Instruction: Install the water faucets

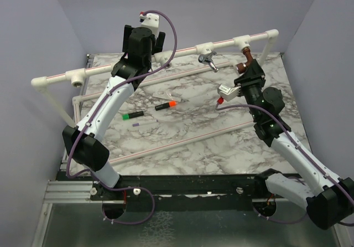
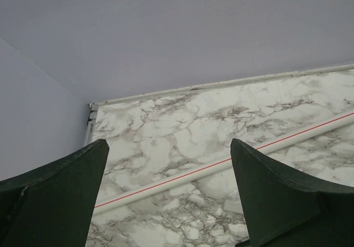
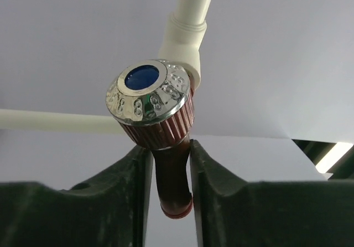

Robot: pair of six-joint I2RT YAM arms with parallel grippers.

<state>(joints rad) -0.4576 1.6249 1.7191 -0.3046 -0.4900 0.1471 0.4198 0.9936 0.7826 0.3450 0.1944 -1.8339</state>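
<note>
The copper-coloured water faucet (image 3: 171, 175) hangs from a white tee fitting (image 3: 182, 39) on the raised pipe, and its chrome knob with a blue centre (image 3: 149, 100) faces the right wrist camera. My right gripper (image 3: 168, 153) is shut on its curved spout, with a dark finger (image 3: 133, 186) pressed against each side. From above, that faucet (image 1: 244, 58) and right gripper (image 1: 247, 65) are at the back right. The silver faucet (image 1: 207, 60) sits just below the middle tee. My left gripper (image 2: 168, 147) is open and empty above the marble, at the back left (image 1: 141, 47).
A white pipe rail (image 1: 182, 50) on legs runs across the back of the marble table (image 1: 221, 142). Thin red-striped pipes (image 2: 221, 164) lie on the marble. An orange-capped marker (image 1: 166, 105) and a green-capped marker (image 1: 133, 115) lie mid-table. Lilac walls enclose three sides.
</note>
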